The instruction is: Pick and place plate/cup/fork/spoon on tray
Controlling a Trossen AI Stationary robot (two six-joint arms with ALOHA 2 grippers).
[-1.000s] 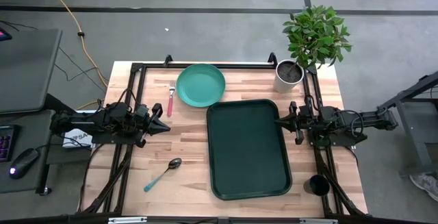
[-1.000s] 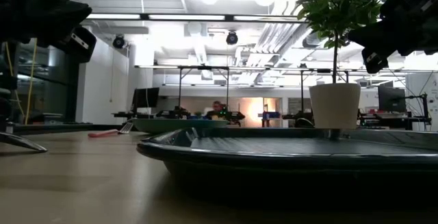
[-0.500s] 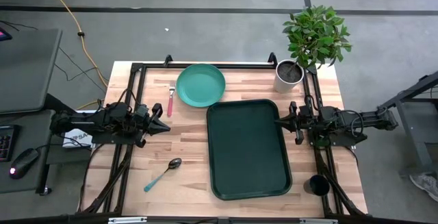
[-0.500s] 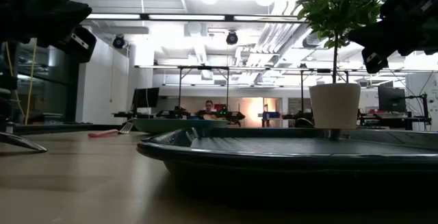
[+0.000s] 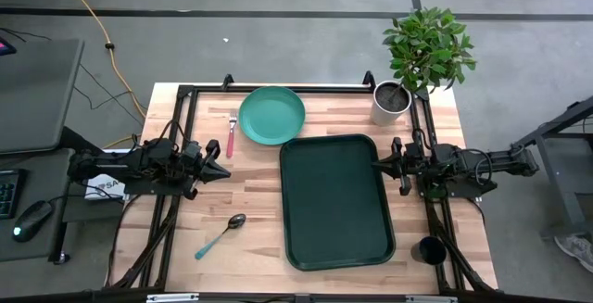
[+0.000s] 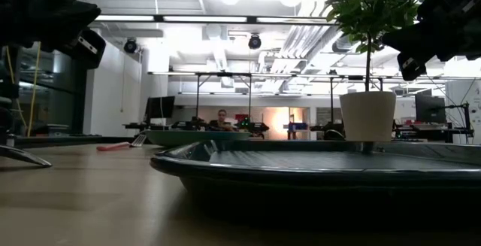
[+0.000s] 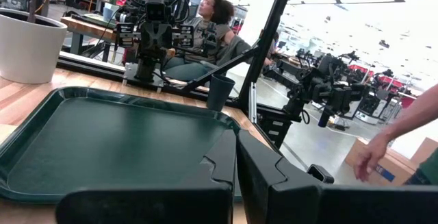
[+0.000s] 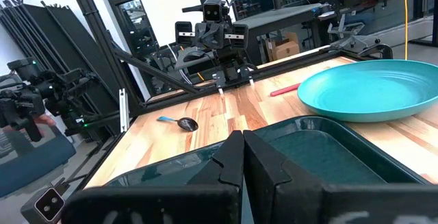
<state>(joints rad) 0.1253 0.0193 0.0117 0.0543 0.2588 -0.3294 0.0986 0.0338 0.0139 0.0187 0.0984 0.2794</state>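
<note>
The dark green tray (image 5: 335, 201) lies flat in the table's middle. The teal plate (image 5: 271, 115) rests on the wood just beyond the tray's far left corner. The pink-handled fork (image 5: 231, 134) lies left of the plate. The blue-handled spoon (image 5: 220, 236) lies near the front left. The dark cup (image 5: 431, 249) stands at the front right, beside the tray. My left gripper (image 5: 222, 170) is shut and empty at the table's left side, pointing at the tray. My right gripper (image 5: 379, 164) is shut and empty over the tray's right rim.
A white pot (image 5: 390, 103) with a green plant stands at the far right corner. Black frame rails run along the table's left, right and far edges. A person sits beyond the table's right side in the left wrist view (image 7: 209, 29). Bare wood lies between spoon and tray.
</note>
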